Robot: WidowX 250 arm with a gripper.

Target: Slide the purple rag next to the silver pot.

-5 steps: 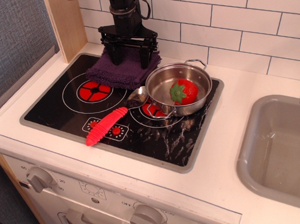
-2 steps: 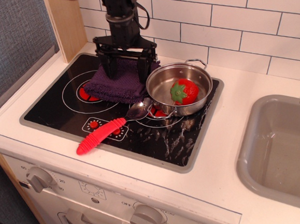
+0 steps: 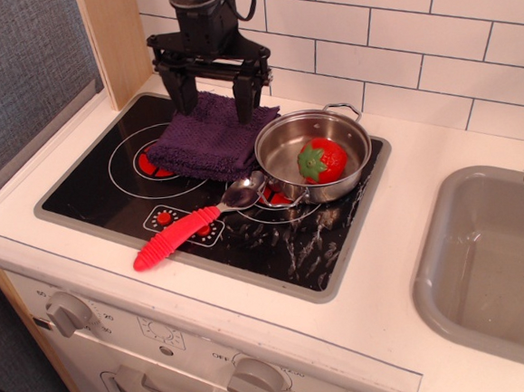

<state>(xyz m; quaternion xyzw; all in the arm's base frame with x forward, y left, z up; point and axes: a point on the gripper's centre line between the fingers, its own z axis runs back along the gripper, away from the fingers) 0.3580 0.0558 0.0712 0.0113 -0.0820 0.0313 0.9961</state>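
The purple rag (image 3: 208,142) lies folded on the black stovetop (image 3: 275,245), over the back left burner, its right edge touching the silver pot (image 3: 314,155). The pot holds a red toy strawberry (image 3: 319,161). My gripper (image 3: 213,98) is open, its two black fingers spread wide, raised just above the rag's far edge. It holds nothing.
A silver spoon with a red ribbed handle (image 3: 176,239) lies in front of the rag, its bowl against the pot. A wooden panel (image 3: 115,39) stands left of the arm, white tiled wall behind. A grey sink (image 3: 490,269) is at the right.
The rag was slid forward and left beside the pot, pushing the spoon forward. The gripper has since lifted off the rag and moved up and slightly back.
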